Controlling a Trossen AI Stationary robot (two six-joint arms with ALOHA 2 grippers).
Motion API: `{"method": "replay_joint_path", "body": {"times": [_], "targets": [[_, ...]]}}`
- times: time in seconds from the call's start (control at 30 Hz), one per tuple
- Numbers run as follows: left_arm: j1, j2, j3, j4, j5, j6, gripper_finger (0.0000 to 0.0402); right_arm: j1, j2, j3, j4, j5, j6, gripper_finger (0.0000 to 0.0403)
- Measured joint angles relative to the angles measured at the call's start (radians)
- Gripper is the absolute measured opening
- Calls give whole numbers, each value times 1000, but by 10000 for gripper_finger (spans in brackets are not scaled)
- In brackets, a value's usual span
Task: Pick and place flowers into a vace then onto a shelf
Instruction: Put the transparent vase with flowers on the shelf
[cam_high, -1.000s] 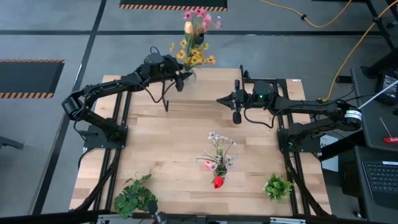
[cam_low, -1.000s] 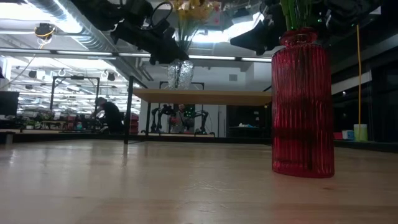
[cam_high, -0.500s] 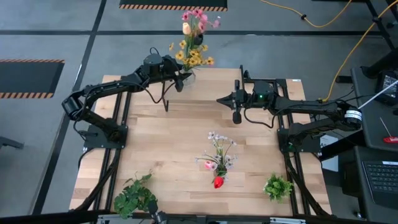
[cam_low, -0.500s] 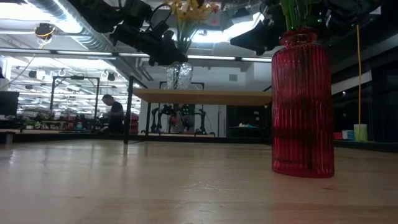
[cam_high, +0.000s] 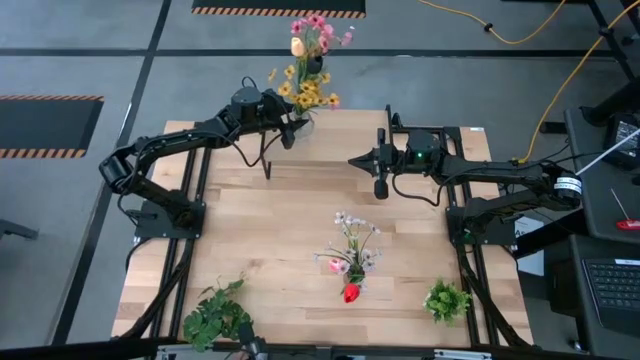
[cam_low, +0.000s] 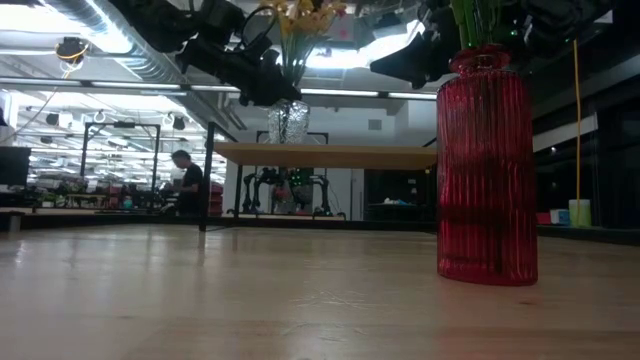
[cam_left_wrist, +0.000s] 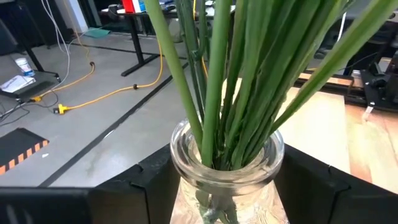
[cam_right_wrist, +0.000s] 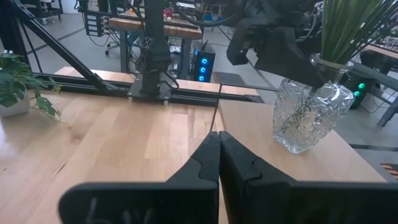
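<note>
At the far left corner of the shelf (cam_high: 330, 130), left gripper (cam_high: 295, 128) sits around the neck of a clear glass vase (cam_right_wrist: 305, 115); jaws apart, one finger (cam_left_wrist: 140, 186) on each side of the glass, can't tell if they touch it; vase stands upright on the shelf board, holding flowers (cam_high: 310, 60) with yellow, pink and dark blossoms, green stems bunched inside the rim; in the low view the vase bottom rests on the board edge; shelf sits at the far middle of the surface (cam_high: 270, 230); near middle of the surface, red vase (cam_low: 487, 165) upright with a second bunch of white, pink and red blossoms; leafy plant (cam_high: 215, 315) at near left, smaller leafy plant (cam_high: 446, 300) at near right; right gripper (cam_high: 353, 160) hovers over the right half of the shelf, well apart from the glass vase, jaws pressed together, nothing in them; a person (cam_low: 185, 185) shows in the room behind.
</note>
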Motion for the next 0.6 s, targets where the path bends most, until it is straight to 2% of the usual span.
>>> {"method": "replay_joint_path", "body": {"times": [0.37, 0.6], "targets": [[0, -11, 0, -15, -1, 21, 241, 0, 0, 0, -47, 0, 0, 3], [0, -60, 0, -50, -1, 30, 250, 0, 0, 0, -44, 0, 0, 3]]}}
